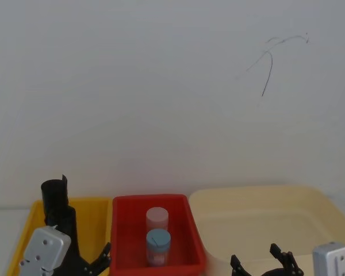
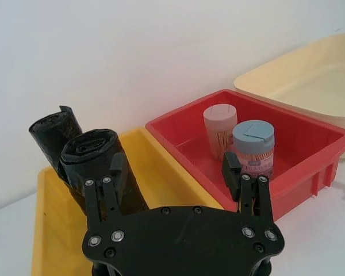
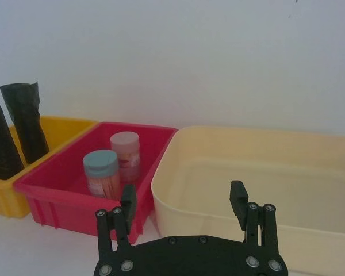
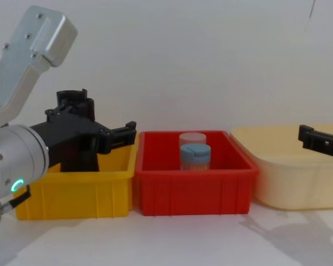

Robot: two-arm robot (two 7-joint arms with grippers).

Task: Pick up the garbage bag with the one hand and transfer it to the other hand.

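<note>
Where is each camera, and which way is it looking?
Head: up high, looking down at the red bin; left gripper and right gripper peek in below.
Chest: low, facing the bins' sides; silver left arm at left.
Left wrist: behind the left gripper, facing the garbage bag in the yellow bin.
Right wrist: behind the right gripper, facing the cream tub.
Both wrist views share the red bin's two jars.

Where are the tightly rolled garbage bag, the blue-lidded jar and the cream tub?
garbage bag [image 2: 92, 146], left wrist view, on its coiled top end.
blue-lidded jar [image 2: 253, 137], left wrist view, on its lid.
cream tub [image 3: 184, 198], right wrist view, on its near wall.
</note>
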